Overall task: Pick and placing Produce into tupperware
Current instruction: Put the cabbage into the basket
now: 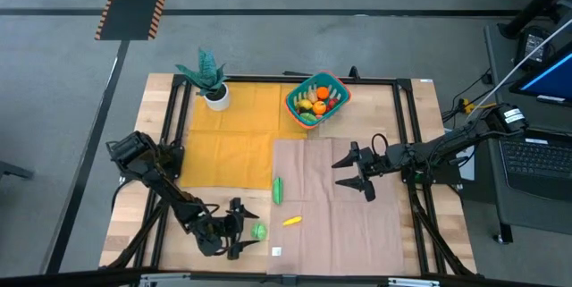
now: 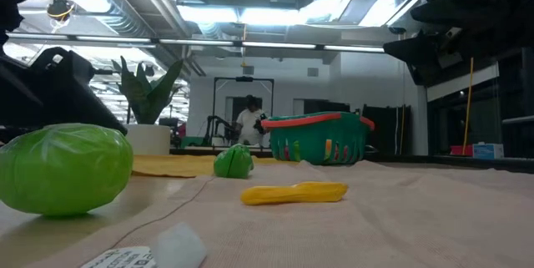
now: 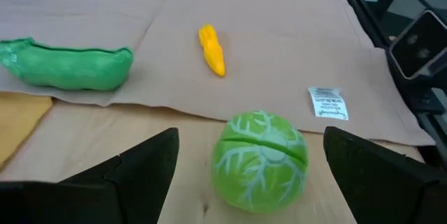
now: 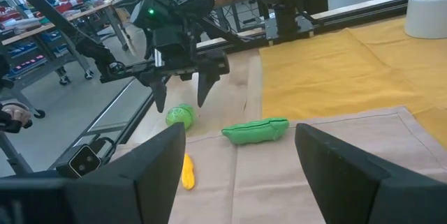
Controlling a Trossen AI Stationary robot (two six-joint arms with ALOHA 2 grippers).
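Wooden tabletop [image 1: 134,224] is shared by a round green cabbage [image 1: 258,231], bracketed by the spread left gripper [image 1: 241,229] far from the teal tupperware [image 1: 317,99], and likely nudged rolling if closed off-centre, while the right gripper [image 1: 356,172] hangs released nearer the tupperware.

My left gripper [image 1: 243,230] hangs spread just beside the green ball [image 1: 259,231]; the yellow piece [image 1: 291,221] and green pod [image 1: 278,189] lie beyond it.

The tupperware [image 1: 317,99] sits at the table's [image 1: 134,224] far edge, produce [image 1: 315,101] in it, the plant [image 1: 208,77] to its left. Near the front edge lie a cabbage [image 1: 258,231] (between the left claw's [image 1: 243,227] fingers), a smooth yellow piece just right of it, and a pea pod [image 1: 278,189] behind them.
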